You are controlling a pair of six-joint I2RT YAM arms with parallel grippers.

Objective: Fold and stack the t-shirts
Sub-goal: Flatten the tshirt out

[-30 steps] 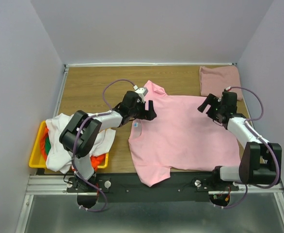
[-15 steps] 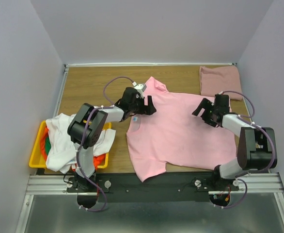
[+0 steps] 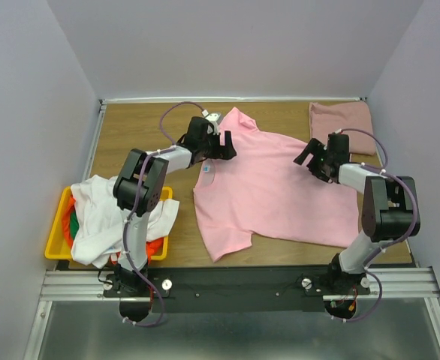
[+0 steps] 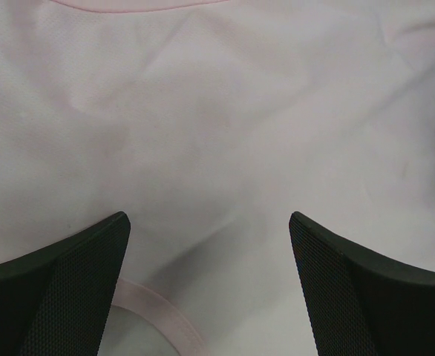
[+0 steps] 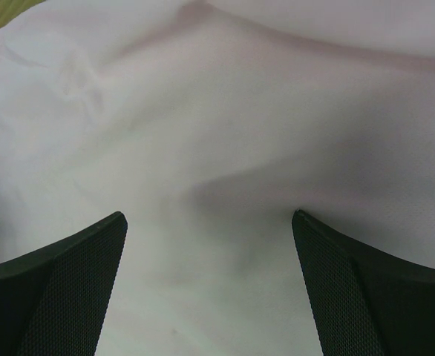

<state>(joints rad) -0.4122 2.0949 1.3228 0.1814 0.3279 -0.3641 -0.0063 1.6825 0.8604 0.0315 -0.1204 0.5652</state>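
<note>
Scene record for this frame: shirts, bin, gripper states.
pink t-shirt: spread out, mid table
rose t-shirt: folded, far right corner
yellow bin: near left, holding white t-shirt and orange cloth
left gripper: open, above pink t-shirt's far left edge
right gripper: open, above its far right edge

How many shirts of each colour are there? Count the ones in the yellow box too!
bright pink shirt, spread on the table: 1
dusty pink shirt, folded in the far right corner: 1
white shirt, heaped in the yellow bin: 1
orange piece, peeking out under the white: 1
green piece, only a sliver showing: 1
Total: 5
</note>
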